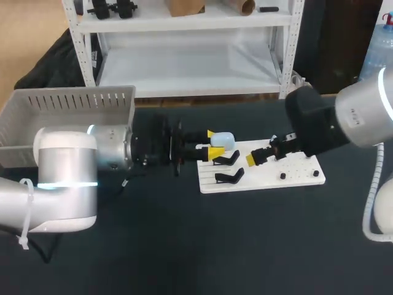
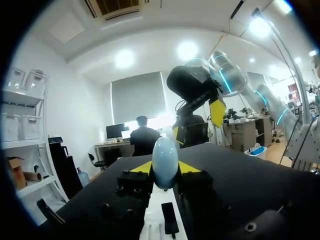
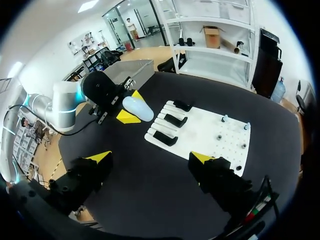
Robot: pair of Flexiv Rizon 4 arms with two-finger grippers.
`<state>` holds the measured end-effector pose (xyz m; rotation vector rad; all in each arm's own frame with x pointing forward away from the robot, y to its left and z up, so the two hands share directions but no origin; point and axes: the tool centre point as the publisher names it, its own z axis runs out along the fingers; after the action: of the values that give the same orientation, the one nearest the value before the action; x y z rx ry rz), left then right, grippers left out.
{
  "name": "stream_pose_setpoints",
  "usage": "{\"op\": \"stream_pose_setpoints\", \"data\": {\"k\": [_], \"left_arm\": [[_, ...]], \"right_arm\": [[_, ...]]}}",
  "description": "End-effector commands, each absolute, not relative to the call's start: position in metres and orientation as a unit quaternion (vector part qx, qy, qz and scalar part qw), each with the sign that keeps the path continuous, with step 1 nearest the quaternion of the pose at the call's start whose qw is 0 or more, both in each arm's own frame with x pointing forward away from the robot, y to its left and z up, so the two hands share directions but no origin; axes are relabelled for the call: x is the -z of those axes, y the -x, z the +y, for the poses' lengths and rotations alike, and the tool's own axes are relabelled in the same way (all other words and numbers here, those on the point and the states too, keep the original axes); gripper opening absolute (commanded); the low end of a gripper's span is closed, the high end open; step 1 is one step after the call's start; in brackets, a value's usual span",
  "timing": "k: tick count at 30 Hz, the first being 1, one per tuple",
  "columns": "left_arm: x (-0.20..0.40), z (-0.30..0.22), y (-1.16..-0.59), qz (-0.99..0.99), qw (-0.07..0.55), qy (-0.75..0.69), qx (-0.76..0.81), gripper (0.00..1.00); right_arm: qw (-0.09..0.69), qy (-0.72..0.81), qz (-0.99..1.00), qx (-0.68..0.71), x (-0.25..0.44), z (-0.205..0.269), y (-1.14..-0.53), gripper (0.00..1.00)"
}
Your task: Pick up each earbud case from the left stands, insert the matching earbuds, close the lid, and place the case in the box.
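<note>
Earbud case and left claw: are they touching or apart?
Touching. The left wrist view shows the earbud case pressed between the left claw's yellow tips, one on each side.

Nothing here can be read from where I stand: the earbud case [image 1: 222, 140] looks plain pale blue, and the small dark print on the silver right arm [image 1: 354, 114] is too tiny to make out.

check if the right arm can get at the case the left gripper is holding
Probably yes. The right gripper is open over the white board, the case sticks out past the left gripper, and nothing stands between them.
</note>
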<state>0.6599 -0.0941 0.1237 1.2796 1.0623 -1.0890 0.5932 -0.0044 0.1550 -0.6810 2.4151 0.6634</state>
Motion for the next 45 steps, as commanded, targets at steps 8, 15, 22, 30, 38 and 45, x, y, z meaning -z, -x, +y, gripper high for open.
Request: {"op": "stream_pose_setpoints", "data": {"k": [8,15,22,30,38,45], "left_arm": [[-0.123,-0.095,-0.659,0.448,0.547,-0.538,0.458,0.0],[-0.123,-0.095,-0.659,0.448,0.547,-0.538,0.458,0.0],[-0.123,-0.095,-0.659,0.448,0.547,-0.538,0.458,0.0],[-0.123,-0.095,-0.659,0.448,0.547,-0.538,0.458,0.0],[-0.123,-0.095,-0.659,0.448,0.547,-0.538,0.458,0.0],[-0.123,-0.095,-0.659,0.448,0.547,-0.538,0.458,0.0]], "right_arm": [[0.276,0.258,0.889,-0.26,-0.145,0.03,-0.611,1.0],[0.277,0.256,0.887,-0.266,-0.139,0.038,-0.622,1.0],[0.286,0.247,0.886,-0.27,-0.137,0.038,-0.63,1.0],[0.29,0.239,0.887,-0.269,-0.134,0.036,-0.637,1.0],[0.297,0.23,0.887,-0.268,-0.132,0.035,-0.642,1.0],[0.299,0.227,0.887,-0.267,-0.131,0.035,-0.647,1.0]]}}
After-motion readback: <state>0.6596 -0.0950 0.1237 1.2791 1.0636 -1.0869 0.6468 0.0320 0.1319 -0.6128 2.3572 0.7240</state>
